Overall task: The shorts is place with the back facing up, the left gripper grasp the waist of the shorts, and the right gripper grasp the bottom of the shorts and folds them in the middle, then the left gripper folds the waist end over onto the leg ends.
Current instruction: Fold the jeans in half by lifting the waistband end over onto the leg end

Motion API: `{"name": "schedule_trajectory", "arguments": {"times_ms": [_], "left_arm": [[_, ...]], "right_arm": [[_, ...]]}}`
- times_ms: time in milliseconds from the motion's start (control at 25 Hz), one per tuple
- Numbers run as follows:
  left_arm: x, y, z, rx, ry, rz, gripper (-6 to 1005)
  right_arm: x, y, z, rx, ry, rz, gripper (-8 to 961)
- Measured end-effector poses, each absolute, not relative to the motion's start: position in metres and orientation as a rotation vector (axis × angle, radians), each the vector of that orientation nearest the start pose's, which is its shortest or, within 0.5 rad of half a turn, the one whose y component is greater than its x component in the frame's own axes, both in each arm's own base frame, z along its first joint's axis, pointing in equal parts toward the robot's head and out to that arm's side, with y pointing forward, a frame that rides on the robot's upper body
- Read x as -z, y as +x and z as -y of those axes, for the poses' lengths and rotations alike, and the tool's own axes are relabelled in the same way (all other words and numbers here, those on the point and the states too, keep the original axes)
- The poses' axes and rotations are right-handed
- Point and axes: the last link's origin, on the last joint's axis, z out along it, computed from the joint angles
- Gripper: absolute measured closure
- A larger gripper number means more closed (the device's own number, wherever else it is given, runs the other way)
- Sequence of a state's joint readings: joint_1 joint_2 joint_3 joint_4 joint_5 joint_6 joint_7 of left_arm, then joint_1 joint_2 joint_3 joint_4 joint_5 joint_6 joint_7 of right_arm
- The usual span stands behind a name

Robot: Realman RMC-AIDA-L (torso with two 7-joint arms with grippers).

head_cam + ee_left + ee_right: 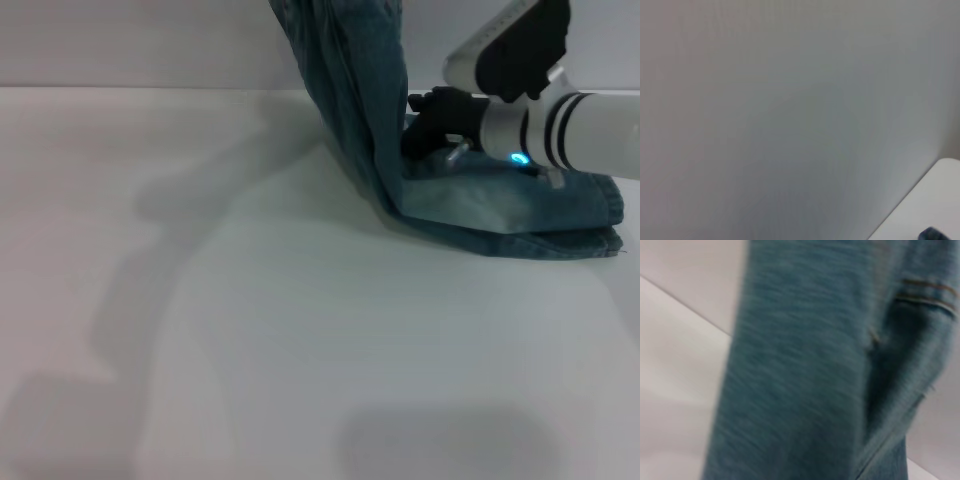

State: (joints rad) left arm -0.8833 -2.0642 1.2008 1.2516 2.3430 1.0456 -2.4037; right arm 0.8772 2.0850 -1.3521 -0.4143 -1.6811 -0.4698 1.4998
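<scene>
— Where are they with it?

— The long blue faded-wash denim shorts are half up in the air. One end lies doubled on the pale surface, under and just beyond the black two-finger right hand on the white, blue-lit arm. The rest rises from beside that hand in a steep sheet and runs out of sight overhead.

— So what's lifting it?

— The left hand, though its own camera shows only a blank wall and a corner of the surface. It is clamped on the cloth.

— And the right hand?

— Low against the denim where the sheet meets the flat part, touching it. Its fingers are buried in the folds, so apart or together, I can't tell. Its camera is filled with hanging denim and a line of stitching.

— Which step, then?

— The last fold, I'd judge: the waist end carried over toward the leg ends, which lie past the right hand. Next the raised cloth has to travel across and come down squarely on those hems, with the right hand out of its way.
</scene>
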Motion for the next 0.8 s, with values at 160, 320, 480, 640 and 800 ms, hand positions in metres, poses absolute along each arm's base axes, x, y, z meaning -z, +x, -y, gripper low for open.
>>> {"name": "schedule_trajectory", "arguments": {"times_ms": [160, 320, 480, 640, 800], "left_arm": [[-0.041, -0.037, -0.453, 0.323, -2.432, 0.436, 923], [-0.04, -0.036, -0.453, 0.32, -2.435, 0.428, 923], [-0.04, -0.036, -0.453, 0.318, -2.433, 0.419, 923], [-0.04, -0.036, -0.453, 0.317, -2.433, 0.414, 924], [-0.04, -0.036, -0.453, 0.315, -2.433, 0.413, 926]], "right_arm": [[0.077, 0.184, -0.455, -0.138, -2.403, -0.448, 372], [0.082, 0.17, -0.451, -0.171, -2.468, -0.421, 374], [0.086, 0.159, -0.446, -0.202, -2.524, -0.415, 373], [0.094, 0.149, -0.439, -0.189, -2.577, -0.393, 373], [0.097, 0.147, -0.438, -0.178, -2.594, -0.381, 377]]}}
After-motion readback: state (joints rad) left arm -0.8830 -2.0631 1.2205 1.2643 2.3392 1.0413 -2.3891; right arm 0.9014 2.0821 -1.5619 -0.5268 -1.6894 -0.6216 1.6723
